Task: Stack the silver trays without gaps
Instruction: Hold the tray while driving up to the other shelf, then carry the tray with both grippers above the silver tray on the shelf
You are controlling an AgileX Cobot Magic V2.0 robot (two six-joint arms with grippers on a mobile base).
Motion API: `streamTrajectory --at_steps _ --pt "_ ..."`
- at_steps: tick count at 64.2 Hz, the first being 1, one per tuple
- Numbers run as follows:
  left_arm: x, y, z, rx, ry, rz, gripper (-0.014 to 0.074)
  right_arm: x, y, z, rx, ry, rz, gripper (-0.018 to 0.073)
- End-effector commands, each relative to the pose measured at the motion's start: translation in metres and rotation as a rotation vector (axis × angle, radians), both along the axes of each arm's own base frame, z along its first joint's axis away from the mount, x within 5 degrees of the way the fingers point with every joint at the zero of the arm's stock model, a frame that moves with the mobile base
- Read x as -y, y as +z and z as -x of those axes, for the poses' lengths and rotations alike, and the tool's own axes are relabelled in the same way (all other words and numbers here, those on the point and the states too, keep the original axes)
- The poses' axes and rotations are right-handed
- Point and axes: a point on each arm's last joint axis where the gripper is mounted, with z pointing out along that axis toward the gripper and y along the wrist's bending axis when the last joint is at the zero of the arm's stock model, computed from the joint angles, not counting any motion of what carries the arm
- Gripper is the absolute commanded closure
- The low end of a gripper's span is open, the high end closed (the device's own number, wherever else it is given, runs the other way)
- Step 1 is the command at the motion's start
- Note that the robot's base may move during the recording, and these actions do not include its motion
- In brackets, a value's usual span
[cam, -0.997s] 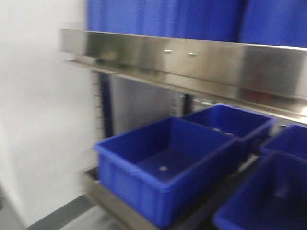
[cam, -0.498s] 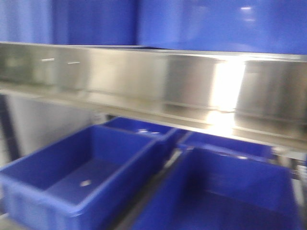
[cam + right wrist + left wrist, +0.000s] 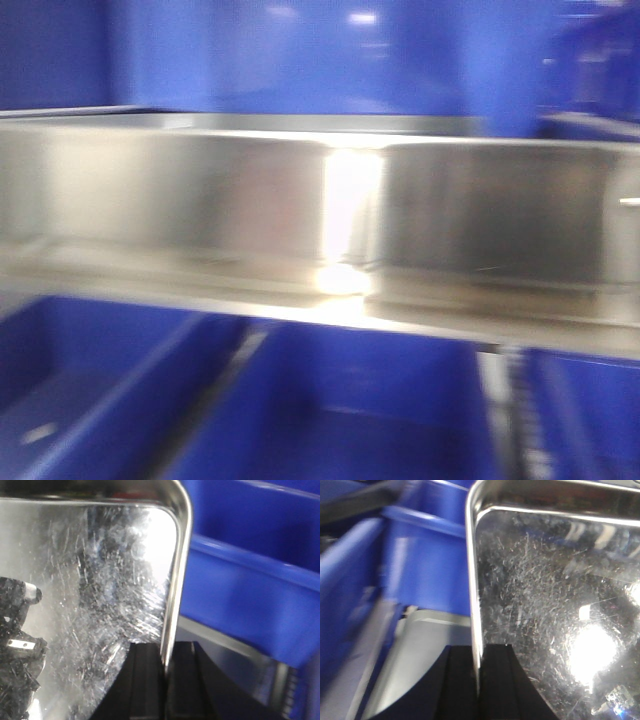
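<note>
Front view: blurred. Steel shelf rail runs across the whole frame, with a bright glare patch near its middle. One screw shows on it at the right edge. Blue bins sit below the rail, and there is more blue above it.

Left wrist view: left gripper, jaws clenched on the rim of the silver tray. One black finger sits outside the rim, the other on the inner side. The rim runs straight up from the jaws, then turns right at a rounded corner above them. The tray's scratched inner face fills everything right of the jaws, with a glare spot low on the right. Left of the jaws are blue bins, blurred. A grey steel surface lies just left of the outer finger.

Right wrist view: mirror case. Right gripper, jaws clamped on the silver tray rim, one finger on the inner side and one outside. The rim goes up from the jaws and curves left at a rounded corner. The scratched tray face is left of the jaws, with a dark reflection at its far left. Blue bins are right of the jaws. Cannot tell whether both wrist views show the same tray.
</note>
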Motion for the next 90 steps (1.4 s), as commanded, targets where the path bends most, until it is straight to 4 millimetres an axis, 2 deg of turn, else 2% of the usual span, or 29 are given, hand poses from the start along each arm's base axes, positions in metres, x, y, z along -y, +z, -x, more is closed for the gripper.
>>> streamTrajectory --at_steps 1,90 --pt "0.0033 0.0077 0.0008 0.052 -0.02 0.051 0.0613 -0.0058 0.0081 0.0027 0.057 0.079 -0.038 0.0626" --pt "0.0033 0.0077 0.0008 0.052 -0.02 0.051 0.0613 -0.0058 0.0081 0.0027 0.057 0.079 -0.038 0.0626"
